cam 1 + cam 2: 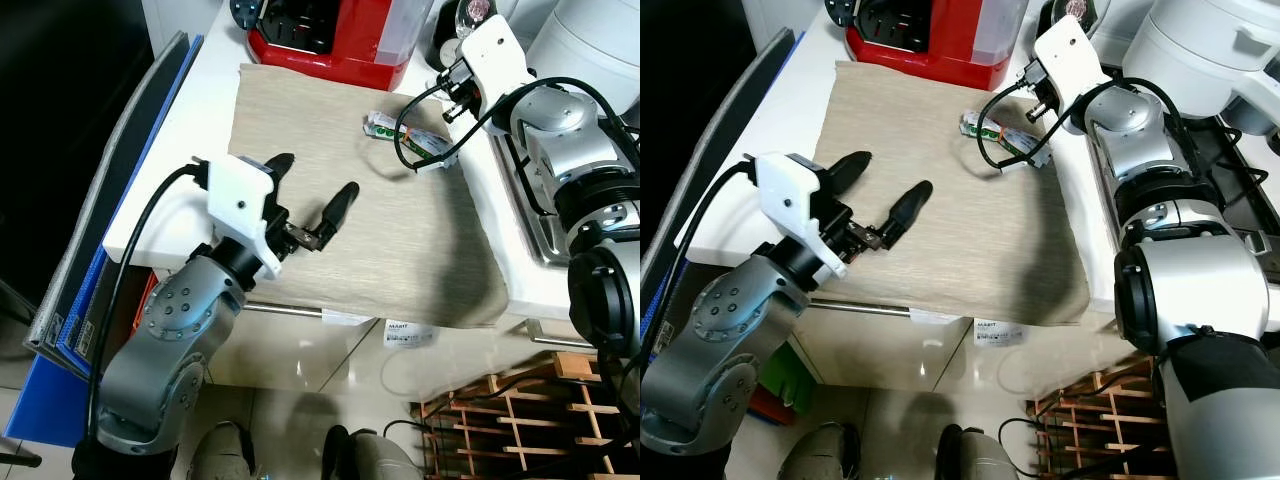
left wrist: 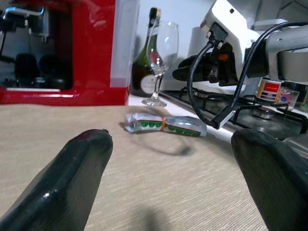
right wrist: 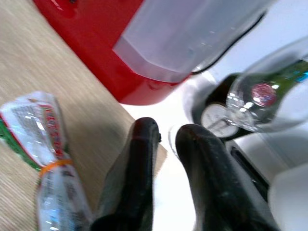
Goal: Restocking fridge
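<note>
Packet (image 1: 405, 134) lies loose by worktop's (image 1: 215, 90) back right edge, right tool (image 3: 166, 144) nearly clenched beside it, left tool (image 1: 312, 190) released mid-mat; sloppy reach could topple glass (image 2: 161, 57).

The red machine (image 1: 335, 40) at the far end of the tabletop (image 1: 190, 140) is cut off by the top edge, so its upper part cannot be seen. The print on the plastic packet (image 2: 166, 125) is too small to read, and it is blurred in the right wrist view. The left wrist view shows the foot of the wine glass (image 3: 264, 101). The bottle (image 2: 147, 57) stands partly behind that glass, its label unreadable. The paper tag (image 1: 408, 333) under the cloth (image 1: 350, 200) is illegible.
</note>
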Available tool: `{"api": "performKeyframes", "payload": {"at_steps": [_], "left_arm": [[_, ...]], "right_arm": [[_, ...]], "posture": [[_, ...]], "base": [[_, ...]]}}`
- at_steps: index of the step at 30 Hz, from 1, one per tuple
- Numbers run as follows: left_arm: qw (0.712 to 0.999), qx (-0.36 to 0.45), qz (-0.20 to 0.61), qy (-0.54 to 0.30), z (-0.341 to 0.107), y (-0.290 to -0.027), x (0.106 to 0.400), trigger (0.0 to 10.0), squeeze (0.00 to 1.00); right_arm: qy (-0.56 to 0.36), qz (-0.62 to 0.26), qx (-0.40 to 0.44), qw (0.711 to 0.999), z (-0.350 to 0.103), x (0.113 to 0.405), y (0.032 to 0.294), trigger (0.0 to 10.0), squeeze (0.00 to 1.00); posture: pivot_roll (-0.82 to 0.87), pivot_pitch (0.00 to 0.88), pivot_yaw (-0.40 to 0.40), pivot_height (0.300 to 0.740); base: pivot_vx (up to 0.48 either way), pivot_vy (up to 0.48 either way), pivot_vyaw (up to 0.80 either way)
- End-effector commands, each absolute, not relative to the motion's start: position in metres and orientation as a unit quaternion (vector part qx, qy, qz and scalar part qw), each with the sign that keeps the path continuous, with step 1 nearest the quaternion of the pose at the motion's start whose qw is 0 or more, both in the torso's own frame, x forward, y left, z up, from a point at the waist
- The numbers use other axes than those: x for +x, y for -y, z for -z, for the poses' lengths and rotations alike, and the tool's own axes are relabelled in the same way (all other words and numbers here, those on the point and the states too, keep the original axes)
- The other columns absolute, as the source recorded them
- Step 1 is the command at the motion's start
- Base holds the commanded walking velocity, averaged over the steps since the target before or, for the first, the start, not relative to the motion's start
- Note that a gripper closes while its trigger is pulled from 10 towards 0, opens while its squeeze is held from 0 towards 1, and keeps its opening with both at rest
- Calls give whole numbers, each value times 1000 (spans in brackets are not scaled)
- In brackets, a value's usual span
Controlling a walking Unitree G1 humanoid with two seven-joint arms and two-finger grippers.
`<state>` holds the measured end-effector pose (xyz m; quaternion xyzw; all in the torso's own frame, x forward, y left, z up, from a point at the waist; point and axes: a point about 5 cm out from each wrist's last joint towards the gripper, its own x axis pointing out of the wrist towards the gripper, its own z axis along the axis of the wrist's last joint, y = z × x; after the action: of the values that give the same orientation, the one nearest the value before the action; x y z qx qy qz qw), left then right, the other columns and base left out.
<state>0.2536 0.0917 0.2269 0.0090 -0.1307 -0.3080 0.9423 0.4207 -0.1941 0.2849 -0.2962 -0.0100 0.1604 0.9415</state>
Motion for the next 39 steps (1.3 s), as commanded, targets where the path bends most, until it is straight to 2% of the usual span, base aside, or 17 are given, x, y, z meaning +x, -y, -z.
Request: {"api": "performKeyframes", "payload": {"at_steps": [1, 3, 5, 10, 19, 33, 39], "left_arm": [[934, 21, 323, 153, -231, -84, 253, 10000, 0], [915, 45, 327, 231, -251, -78, 246, 10000, 0], [904, 60, 333, 260, -259, -74, 242, 10000, 0], [891, 66, 360, 268, -260, -64, 237, 10000, 0], [902, 55, 349, 248, -248, -68, 238, 10000, 0], [910, 56, 332, 241, -247, -76, 237, 10000, 0], [922, 52, 306, 232, -243, -82, 233, 10000, 0]], "right_arm": [[15, -145, -286, 947, -296, 420, 203, 10000, 1000], [3, -143, -265, 954, -292, 419, 207, 10000, 1000], [-5, -144, -258, 955, -289, 419, 208, 10000, 1000], [-33, -158, -258, 952, -275, 419, 206, 10000, 1000], [-64, -201, -276, 938, -259, 419, 194, 10000, 1000], [-79, -207, -290, 931, -254, 418, 192, 10000, 1000], [-94, -206, -300, 927, -248, 418, 189, 10000, 1000]], "posture": [[111, 92, -127, 740], [126, 84, -138, 740], [128, 83, -140, 740], [133, 87, -145, 740], [154, 108, -162, 740], [183, 114, -173, 740], [206, 124, -208, 740]], "base": [[0, 0, 0], [0, 0, 0], [0, 0, 0], [0, 0, 0], [0, 0, 0], [0, 0, 0], [0, 0, 0]]}}
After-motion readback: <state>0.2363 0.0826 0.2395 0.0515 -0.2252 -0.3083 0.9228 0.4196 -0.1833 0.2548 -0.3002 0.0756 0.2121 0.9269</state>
